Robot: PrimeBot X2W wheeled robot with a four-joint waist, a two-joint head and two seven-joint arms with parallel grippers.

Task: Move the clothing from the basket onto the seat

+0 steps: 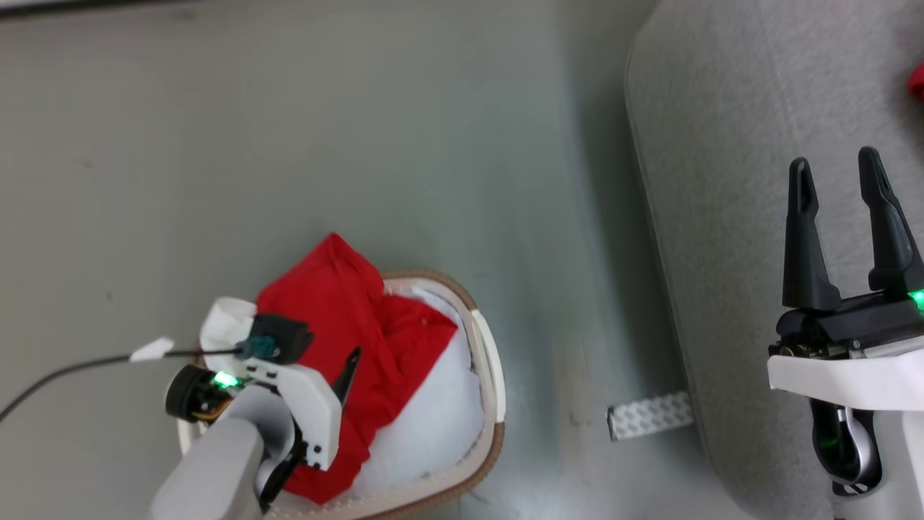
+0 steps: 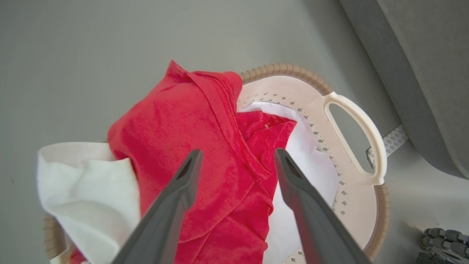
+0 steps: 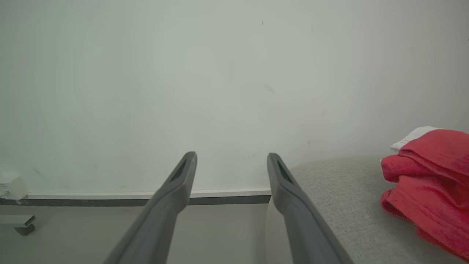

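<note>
While clothing (image 2: 183,121) is heaped in the basket (image 2: 289,69), the left gripper (image 2: 237,152) is held open and empty over it; the right gripper (image 1: 832,159) is spread empty over the seat (image 1: 722,108)

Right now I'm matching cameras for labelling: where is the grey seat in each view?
Head view: the seat runs down the right side.
Left wrist view: upper right corner.
Right wrist view: lower right, bearing red clothing.
Shared landmark: the pale floor along its edge.
</note>
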